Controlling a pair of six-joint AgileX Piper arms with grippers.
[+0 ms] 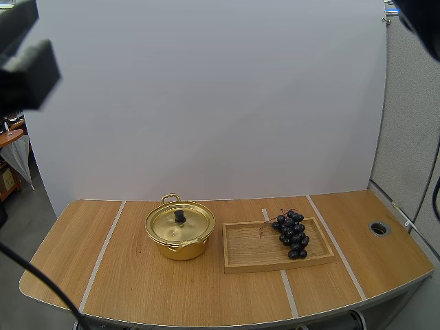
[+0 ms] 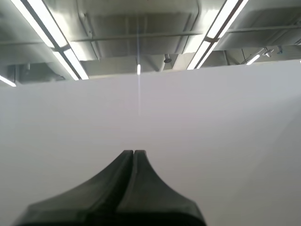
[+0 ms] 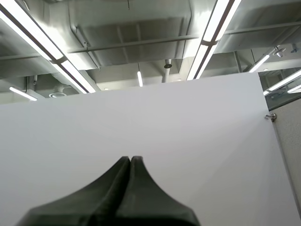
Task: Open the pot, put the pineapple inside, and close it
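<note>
High view: gold pot (image 1: 180, 237) with its lid on, pineapple already inside.
The lid (image 1: 180, 225) sits square on the pot, black knob (image 1: 179, 216) at its centre. Just right of the pot, a wooden tray (image 1: 247, 253) holds a bunch of grapes (image 1: 292, 234). Left gripper (image 2: 134, 153) and right gripper (image 3: 130, 159) are each pressed closed on nothing. My judgement: leave the lid on and bring the arms back to rest.

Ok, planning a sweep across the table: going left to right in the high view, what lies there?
Lidded gold metal pot → shallow wooden tray → dark purple grape bunch at the tray's right end → round grommet hole.
</note>
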